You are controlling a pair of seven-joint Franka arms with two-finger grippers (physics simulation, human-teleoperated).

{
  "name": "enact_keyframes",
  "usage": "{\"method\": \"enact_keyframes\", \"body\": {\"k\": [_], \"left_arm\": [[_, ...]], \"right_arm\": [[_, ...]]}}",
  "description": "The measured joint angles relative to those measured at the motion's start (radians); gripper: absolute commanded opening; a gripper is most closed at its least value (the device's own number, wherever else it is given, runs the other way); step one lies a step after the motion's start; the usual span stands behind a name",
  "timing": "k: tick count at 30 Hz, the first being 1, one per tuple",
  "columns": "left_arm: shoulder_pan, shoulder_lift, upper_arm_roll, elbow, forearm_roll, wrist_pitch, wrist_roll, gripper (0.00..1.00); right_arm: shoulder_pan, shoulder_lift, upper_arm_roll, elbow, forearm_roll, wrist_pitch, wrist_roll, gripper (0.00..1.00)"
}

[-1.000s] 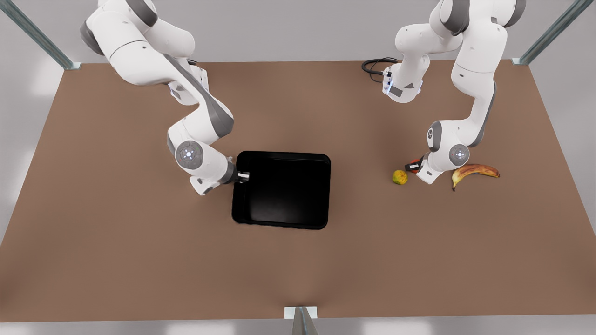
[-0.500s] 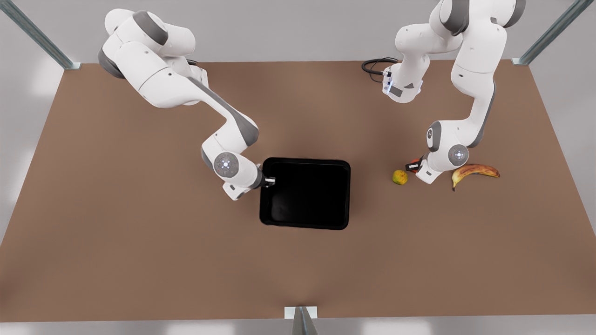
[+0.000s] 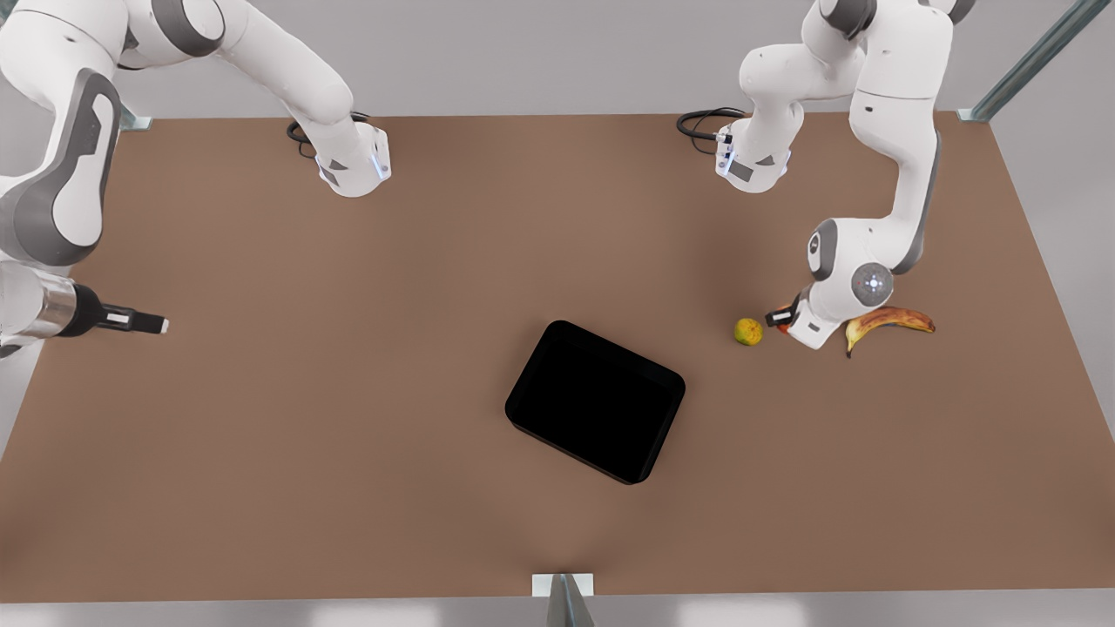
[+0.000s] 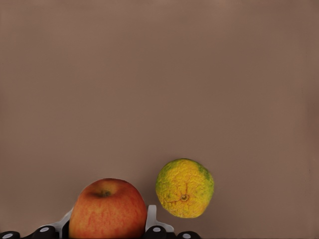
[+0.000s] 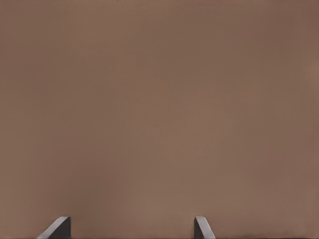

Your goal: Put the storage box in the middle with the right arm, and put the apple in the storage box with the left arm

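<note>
The storage box (image 3: 597,401), a glossy black low-walled bin, lies turned at an angle near the table's middle. At the front view's right, the red apple (image 3: 787,324) (image 4: 107,209) sits between the fingers of my left gripper (image 3: 780,319) (image 4: 107,218), which press on both of its sides. My right gripper (image 3: 159,326) (image 5: 130,224) hangs far off at the front view's left edge. It is open over bare table, well away from the box.
A yellow-green round fruit (image 3: 747,331) (image 4: 185,188) rests just beside the apple, toward the box. A brown-spotted banana (image 3: 888,320) lies on the other side of the left arm. Black cables (image 3: 701,122) coil at the table's back.
The right gripper let go of the storage box and pulled back far to the front view's left. The box ended up rotated and slightly nearer the front edge. The left arm shifted only slightly.
</note>
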Motion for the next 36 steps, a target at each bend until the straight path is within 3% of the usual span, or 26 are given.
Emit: {"method": "enact_keyframes", "body": {"k": [2,3,6,8,10,11,23,24,26,27,31,36], "left_arm": [[-0.090,-0.025,-0.006,0.066,0.002,-0.015,-0.142,0.68],[-0.128,-0.007,-0.032,0.157,0.014,-0.045,-0.265,0.68],[-0.227,0.133,-0.151,0.481,0.070,-0.133,-0.679,0.68],[-0.292,0.285,-0.201,0.738,0.081,-0.132,-0.933,0.67],[-0.325,0.394,-0.200,0.854,0.097,-0.131,-0.949,0.67],[-0.343,0.409,-0.197,0.860,0.105,-0.119,-0.960,1.00],[-0.330,0.393,-0.187,0.864,0.027,-0.127,-0.966,1.00],[-0.294,0.351,-0.187,0.875,0.020,-0.189,-0.942,1.00],[-0.239,0.190,-0.141,0.889,0.026,-0.718,-0.406,1.00],[-0.200,0.123,-0.120,0.875,0.050,-0.857,-0.103,1.00],[-0.186,-0.112,-0.049,0.737,0.102,-0.876,-0.008,1.00],[-0.208,-0.170,0.020,0.648,0.096,-0.824,-0.005,1.00]], "right_arm": [[0.476,-0.108,-0.524,-0.007,0.114,-0.010,-0.111,1.00],[0.581,-0.154,-0.662,-0.010,0.238,-0.021,-0.128,1.00],[0.700,-0.281,-0.702,-0.011,0.250,-0.129,-0.139,1.00],[0.699,-0.278,-0.644,-0.014,0.251,-0.119,-0.135,1.00],[0.683,-0.261,-0.643,-0.016,0.251,-0.118,-0.134,1.00],[0.681,-0.249,-0.643,-0.013,0.251,-0.114,-0.139,1.00],[0.671,-0.203,-0.643,0.000,0.257,-0.036,-0.166,1.00],[0.666,-0.205,-0.643,0.000,0.259,-0.036,-0.163,1.00],[0.674,-0.200,-0.643,0.000,0.258,-0.030,-0.163,1.00],[0.673,-0.205,-0.642,0.001,0.256,-0.031,-0.165,1.00],[0.674,-0.205,-0.640,0.000,0.255,-0.035,-0.164,1.00],[0.661,-0.202,-0.643,0.007,0.253,-0.037,-0.193,1.00]]}}
